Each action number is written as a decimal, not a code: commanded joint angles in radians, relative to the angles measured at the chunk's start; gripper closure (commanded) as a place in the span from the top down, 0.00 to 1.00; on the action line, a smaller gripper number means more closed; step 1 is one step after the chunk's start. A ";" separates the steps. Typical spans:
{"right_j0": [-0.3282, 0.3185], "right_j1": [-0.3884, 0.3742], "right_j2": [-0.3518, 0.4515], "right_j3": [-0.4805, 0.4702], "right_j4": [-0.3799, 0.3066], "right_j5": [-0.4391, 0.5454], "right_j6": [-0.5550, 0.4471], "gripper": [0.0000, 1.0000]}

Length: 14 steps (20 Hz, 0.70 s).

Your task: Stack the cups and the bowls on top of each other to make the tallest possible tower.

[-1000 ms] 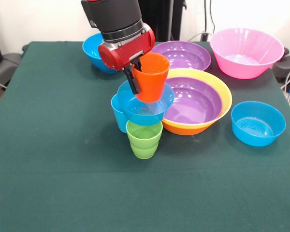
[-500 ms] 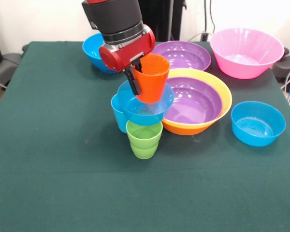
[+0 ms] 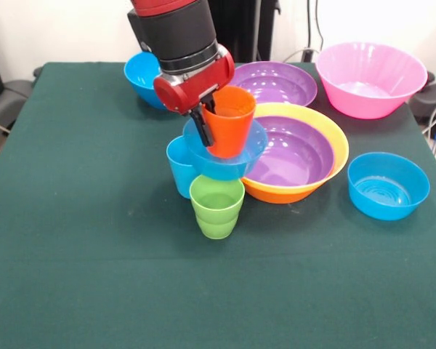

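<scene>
My gripper (image 3: 208, 125) is shut on the rim of the orange cup (image 3: 229, 123), one finger (image 3: 200, 125) outside its left wall. The cup's base sits in a small blue bowl (image 3: 229, 158), which rests over the light blue cup (image 3: 179, 173). The green ridged cup (image 3: 216, 206) stands upright just in front of them, its rim partly hidden by the blue bowl. I cannot tell whether the blue bowl touches the green cup. To the right, a purple bowl (image 3: 294, 151) is nested in the large orange-yellow bowl (image 3: 336, 149).
A second purple bowl (image 3: 276, 81) and the pink bowl (image 3: 370, 78) stand at the back right. One blue bowl (image 3: 387, 186) sits at the right, another blue bowl (image 3: 140, 76) behind the arm at the back left. Cables hang past the right edge.
The gripper, with the orange cup, has shifted slightly right and down into the blue bowl. The bowl has moved up and right, uncovering more of the green cup's rim.
</scene>
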 commanded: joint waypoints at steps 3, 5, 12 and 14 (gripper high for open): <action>-0.001 0.044 0.004 -0.056 -0.081 0.039 0.043 0.00; -0.004 0.044 0.007 -0.055 -0.082 0.034 0.042 0.00; -0.008 0.041 0.016 -0.052 -0.086 0.002 0.047 0.00; -0.009 0.040 0.020 -0.052 -0.090 -0.009 0.046 0.00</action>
